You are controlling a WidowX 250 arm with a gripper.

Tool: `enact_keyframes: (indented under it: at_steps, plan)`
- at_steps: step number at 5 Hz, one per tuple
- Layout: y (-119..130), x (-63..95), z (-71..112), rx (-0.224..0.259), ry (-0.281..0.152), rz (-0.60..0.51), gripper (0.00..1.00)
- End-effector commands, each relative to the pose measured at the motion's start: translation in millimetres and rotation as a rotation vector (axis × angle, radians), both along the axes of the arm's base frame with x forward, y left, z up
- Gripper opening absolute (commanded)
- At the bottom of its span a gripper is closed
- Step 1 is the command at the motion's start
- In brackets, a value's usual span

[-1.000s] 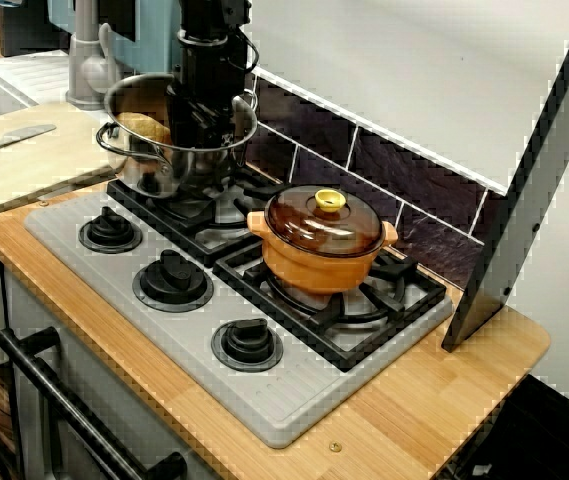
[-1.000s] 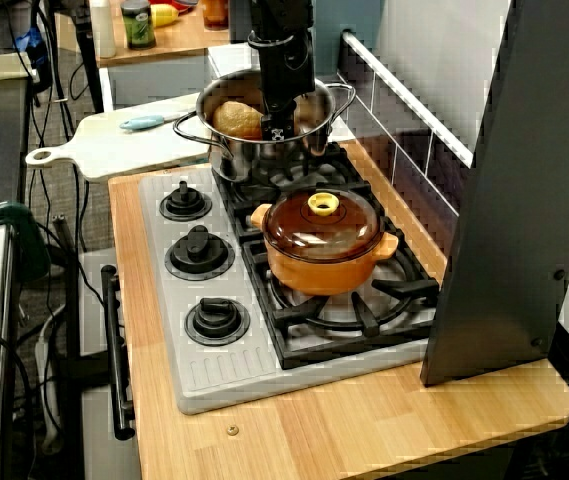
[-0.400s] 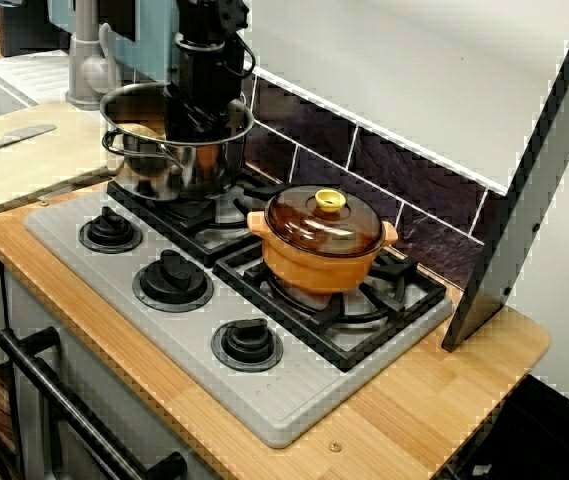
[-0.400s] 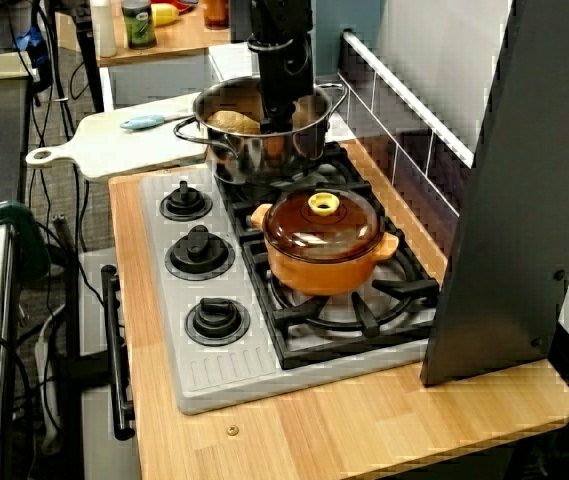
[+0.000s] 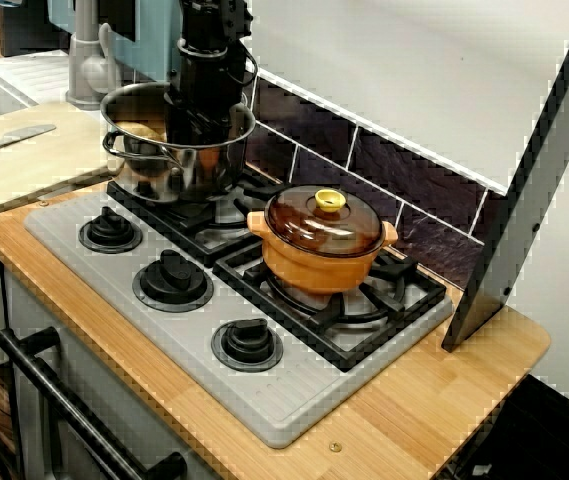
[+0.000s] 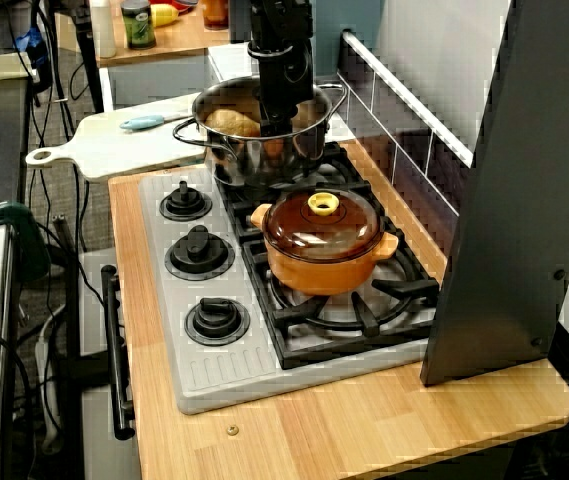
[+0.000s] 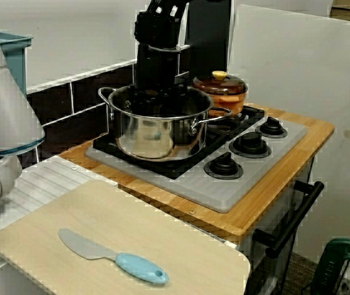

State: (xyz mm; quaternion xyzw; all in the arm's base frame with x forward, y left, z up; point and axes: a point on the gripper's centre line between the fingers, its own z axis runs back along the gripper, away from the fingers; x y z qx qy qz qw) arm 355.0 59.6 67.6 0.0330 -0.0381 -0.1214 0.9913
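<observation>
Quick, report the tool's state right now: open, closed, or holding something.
Tool: cannot be told. Its tips reach down inside the steel pot, and no view shows how the jaws stand.

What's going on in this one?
A single robot arm has its gripper lowered into the steel pot on the stove's rear burner, close to the pot's rim and beside a tan lump inside. Whether the jaws are open or shut is hidden. A lidded orange pot sits on the next burner, and a knife lies on the cutting board.
</observation>
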Motion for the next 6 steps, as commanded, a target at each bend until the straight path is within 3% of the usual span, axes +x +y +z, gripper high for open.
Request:
enact_keyframes:
  at_steps: [1, 3, 5, 6]
  plan:
    - [4.4, 7.5, 21.0, -0.005, -0.041, 0.011, 0.0]
    - [10.1, 7.9, 39.3, -0.047, -0.034, 0.022, 0.0]
    - [13.5, 5.8, 45.9, -0.069, -0.037, 0.029, 0.0]
    - [14.1, 6.0, 46.8, -0.071, -0.032, 0.034, 1.0]
